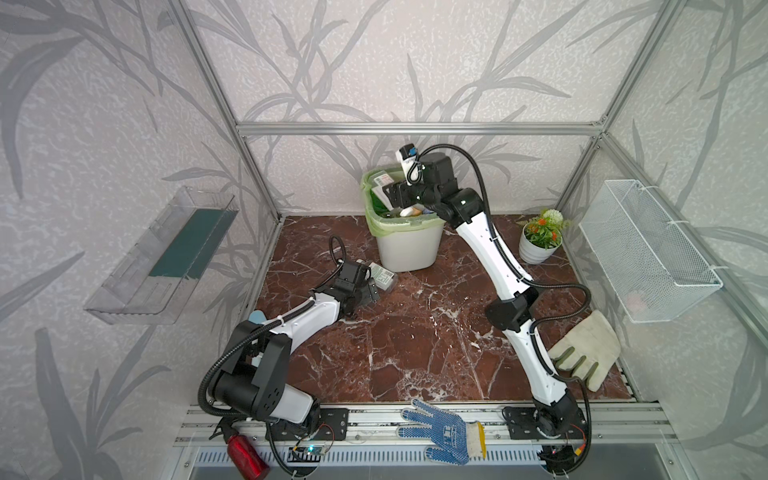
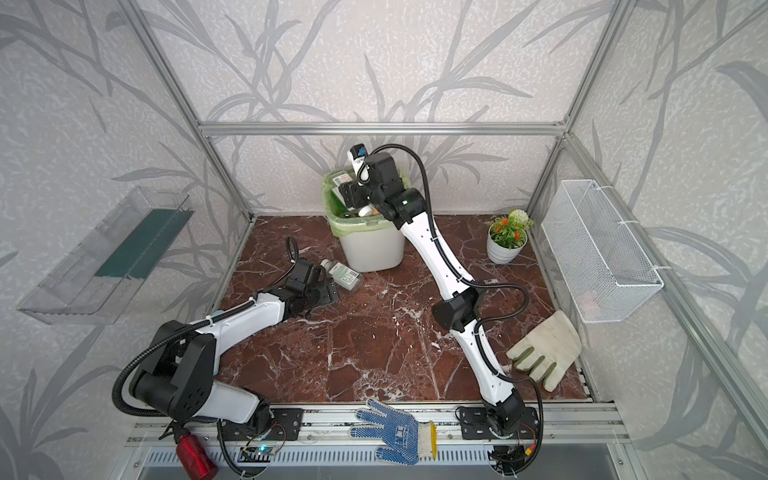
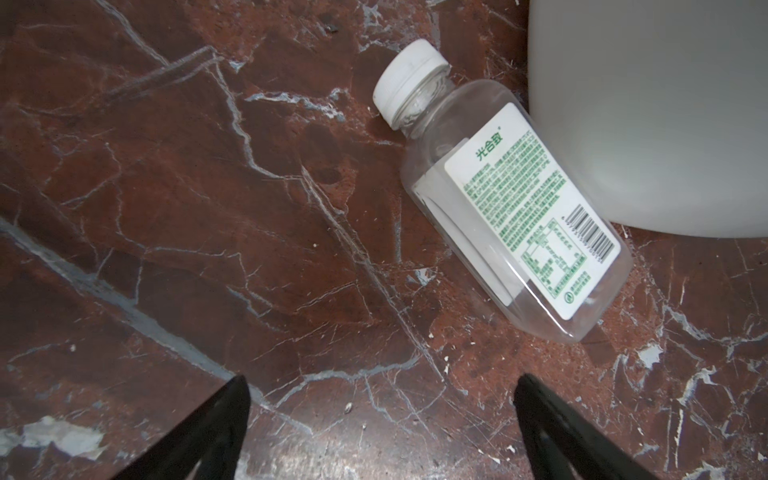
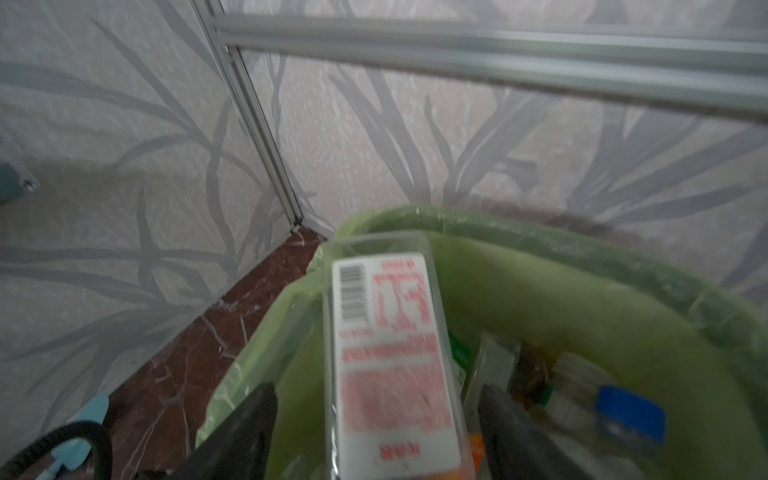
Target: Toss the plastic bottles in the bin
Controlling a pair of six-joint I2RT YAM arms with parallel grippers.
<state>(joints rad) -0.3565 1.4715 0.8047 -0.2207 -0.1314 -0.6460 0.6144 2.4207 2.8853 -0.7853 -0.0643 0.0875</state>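
Note: you have clear plastic bottles (image 4: 582, 390) in white green-bagged plastic bin (image 1: 409, 253); L gripper (image 3: 382, 377), R gripper (image 4: 376, 388) jaws apart.

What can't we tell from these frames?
Whether right gripper holds the red-labelled bottle: right wrist view blurred, top views blocked by the wrist.
Bin contents: right arm covers most, both top views.
Wire basket: pinkish thing inside, too faint through mesh, in a top view.

Green "光合致" atop white label (image 3: 530, 208) of clear bottle (image 3: 428, 195); red-printed label (image 4: 390, 357) blurred
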